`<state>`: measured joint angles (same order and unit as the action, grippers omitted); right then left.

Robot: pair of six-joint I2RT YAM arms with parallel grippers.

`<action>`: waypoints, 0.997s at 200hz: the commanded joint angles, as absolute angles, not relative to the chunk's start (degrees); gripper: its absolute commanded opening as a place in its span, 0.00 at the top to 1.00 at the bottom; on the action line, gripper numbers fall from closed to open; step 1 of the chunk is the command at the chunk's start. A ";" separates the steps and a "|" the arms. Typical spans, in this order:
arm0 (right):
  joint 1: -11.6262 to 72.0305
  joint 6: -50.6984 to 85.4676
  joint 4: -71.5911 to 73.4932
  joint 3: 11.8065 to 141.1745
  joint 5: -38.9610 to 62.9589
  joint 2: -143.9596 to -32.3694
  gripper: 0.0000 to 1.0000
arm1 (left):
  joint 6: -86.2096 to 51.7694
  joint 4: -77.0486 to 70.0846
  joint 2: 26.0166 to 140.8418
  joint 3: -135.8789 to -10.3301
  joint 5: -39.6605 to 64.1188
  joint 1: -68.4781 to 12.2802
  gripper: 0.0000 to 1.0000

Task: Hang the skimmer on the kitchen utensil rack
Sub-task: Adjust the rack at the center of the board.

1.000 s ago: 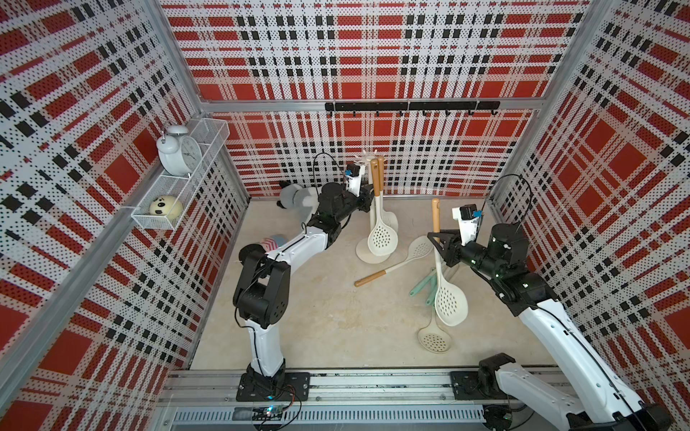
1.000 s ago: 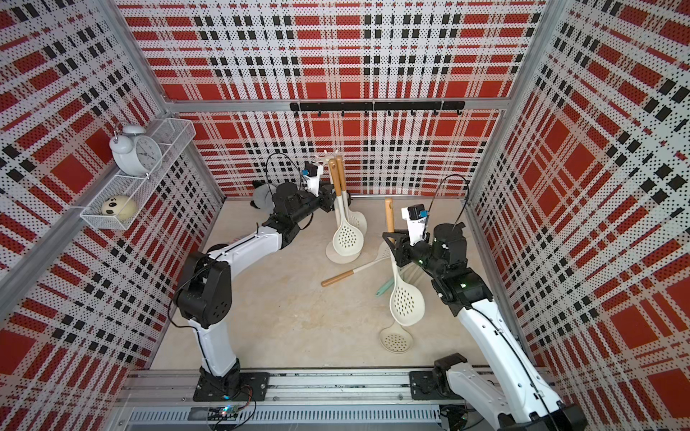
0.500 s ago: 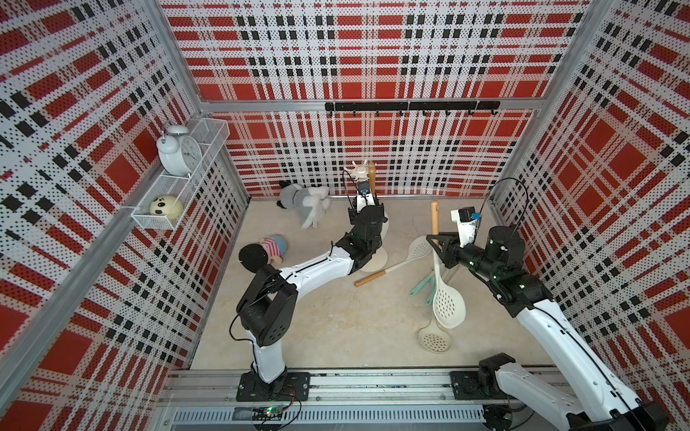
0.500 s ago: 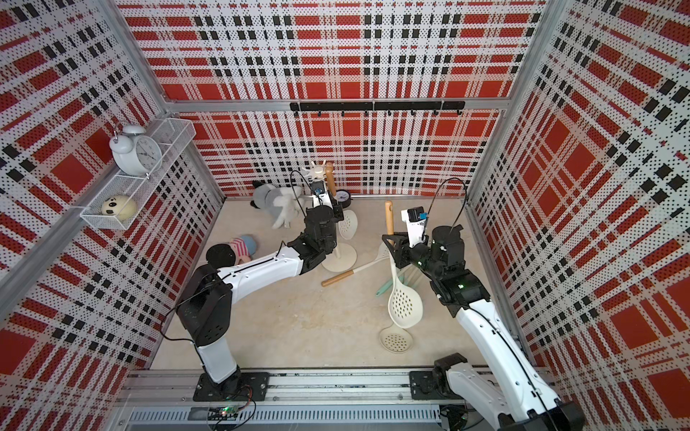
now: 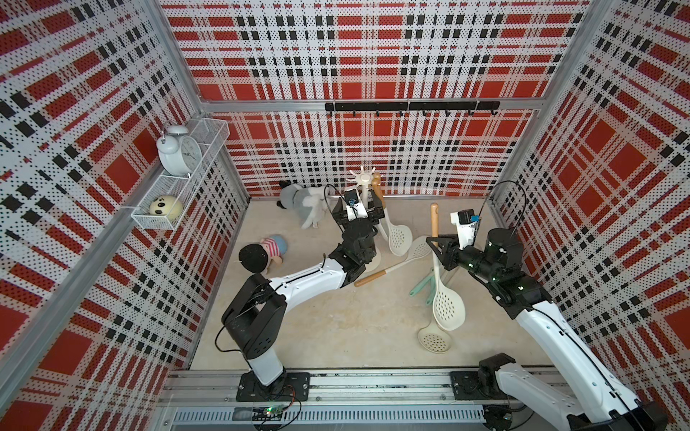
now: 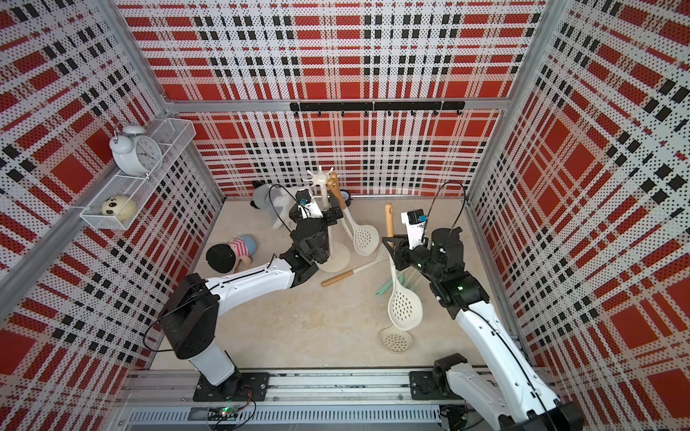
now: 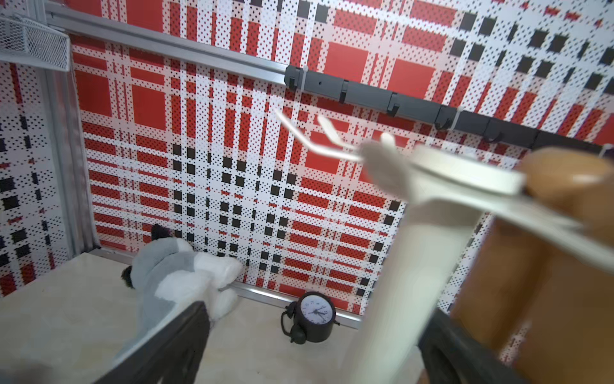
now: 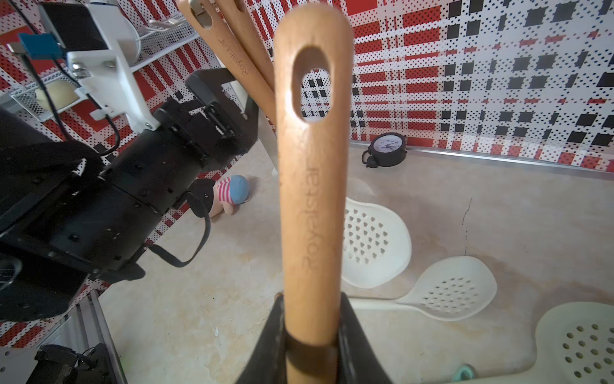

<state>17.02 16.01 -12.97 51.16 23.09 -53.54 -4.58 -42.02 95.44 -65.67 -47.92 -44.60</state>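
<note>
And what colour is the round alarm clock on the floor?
Black clock, white dial; left wrist view.

Walls [image 5: 373, 44]: perforated panels in red, black and white plaid.
Floor [image 5: 336, 328]: pale beige, stone-like.
Hook rail [image 5: 410, 106]: black, fixed across the back wall.
Wire shelf [image 5: 214, 128]: white mesh, mounted on a side wall.
White alarm clock [image 5: 175, 155]: twin bells, upright at the shelf's far end.
Round cream toy [image 5: 165, 206]: dark eyes, at the shelf's near end.
Plush animal [image 5: 298, 197]: grey and white, lying by the back wall.
Doll [image 5: 267, 250]: black hair, striped top, lying on the floor.
Black alarm clock [image 7: 314, 317]: small, against the back wall.
Mint-green utensil [image 5: 421, 286]: flat on the floor, partly covered.
</note>
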 commanded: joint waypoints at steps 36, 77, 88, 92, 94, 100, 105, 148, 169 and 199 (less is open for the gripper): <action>15.83 17.33 -9.58 52.44 25.21 -55.22 1.00 | -18.35 -45.26 82.89 -51.63 -5.50 -32.84 0.00; 15.20 16.10 -7.22 57.44 42.22 -63.86 1.00 | -20.27 -47.07 84.03 -51.01 25.55 -20.69 0.17; 15.20 16.36 -3.17 57.91 46.46 -65.78 1.00 | -20.70 -48.56 86.10 -52.26 32.97 -18.42 0.25; 15.16 16.70 -1.55 58.04 47.34 -66.38 1.00 | -20.88 -49.16 86.94 -52.87 35.31 -17.83 0.27; 15.13 16.88 -0.78 58.10 47.65 -66.56 1.00 | -20.87 -49.40 87.41 -53.14 36.58 -17.55 0.28; 15.14 17.32 1.58 58.24 48.70 -67.53 1.00 | -20.88 -50.11 88.77 -54.09 39.76 -16.89 0.31; 15.20 17.77 3.88 58.29 49.40 -68.17 1.00 | -20.90 -50.33 89.82 -55.02 41.94 -16.56 0.34; 15.20 20.26 21.74 57.04 43.85 -72.34 1.00 | -20.75 -51.73 97.76 -61.10 50.06 -15.56 0.36; 15.19 22.45 25.34 57.90 43.70 -73.97 1.00 | -20.83 -52.03 100.91 -63.38 52.33 -15.42 0.36; 15.19 22.76 24.82 57.91 44.21 -73.79 1.00 | -20.89 -52.81 105.52 -66.41 54.32 -15.30 0.42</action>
<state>15.57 21.28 20.08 56.36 44.05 -74.19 -20.73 -50.30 102.59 -63.75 49.93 -15.77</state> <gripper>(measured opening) 0.224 0.588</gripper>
